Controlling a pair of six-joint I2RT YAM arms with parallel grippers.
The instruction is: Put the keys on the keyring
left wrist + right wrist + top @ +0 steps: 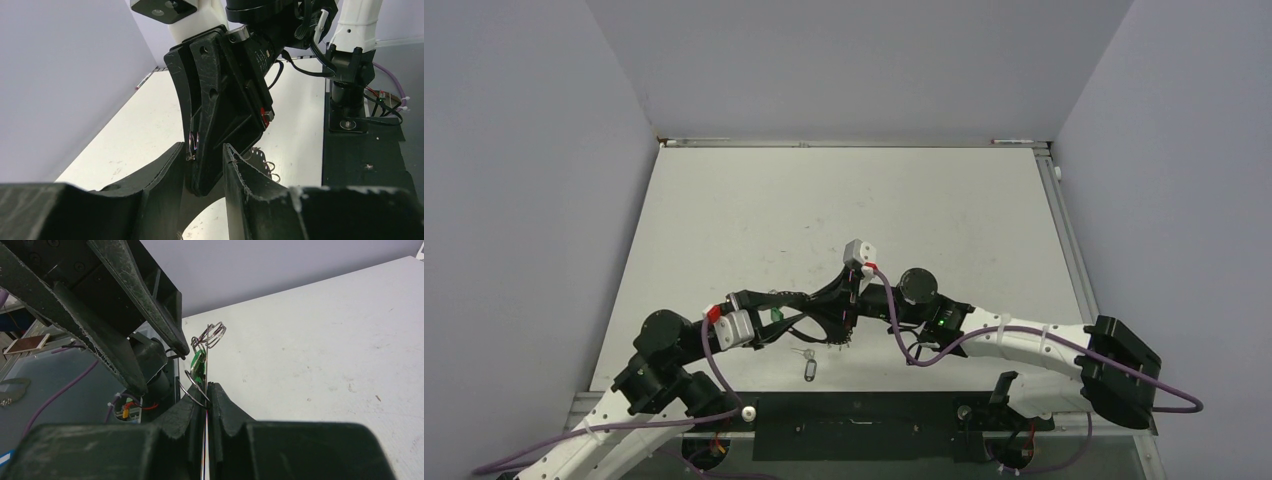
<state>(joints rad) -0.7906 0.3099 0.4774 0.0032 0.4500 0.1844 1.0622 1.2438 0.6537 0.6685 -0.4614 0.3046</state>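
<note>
Loose key: a tiny silvery key (pixel 810 367) lies flat on the desk (pixel 844 200), near its front edge and on the base side of the two grippers. A small wire loop (pixel 799 351) lies just beside its far end.
Keyring: thin silvery wire loops (pixel 214 335) stand out of the right gripper's tips. A thin flat metal strip, seen edge-on, runs down between the fingers; I cannot tell whether it is a key.
Right gripper (pixel 206 390): closed tight on the keyring, its tips pointing sideways near mid-width, above the surface.
Left gripper (pixel 203 146): jaws parted, one finger on either side of the right gripper's tip, holding nothing of its own. I cannot tell whether its fingers touch the other gripper.
Green tag (pixel 199 365): a small green piece just behind the loops, close to the left gripper.
Purple cable (pixel 894 325): loops down from the right wrist, close beside the meeting point.
Front edge: just in front of the loose key, where the desk meets the black base plate (pixel 854 425).
Side edges: well apart from both grippers, and each runs along a grey wall (pixel 524 200).
Open room: the desk stretches on well beyond the grippers to its back edge.
</note>
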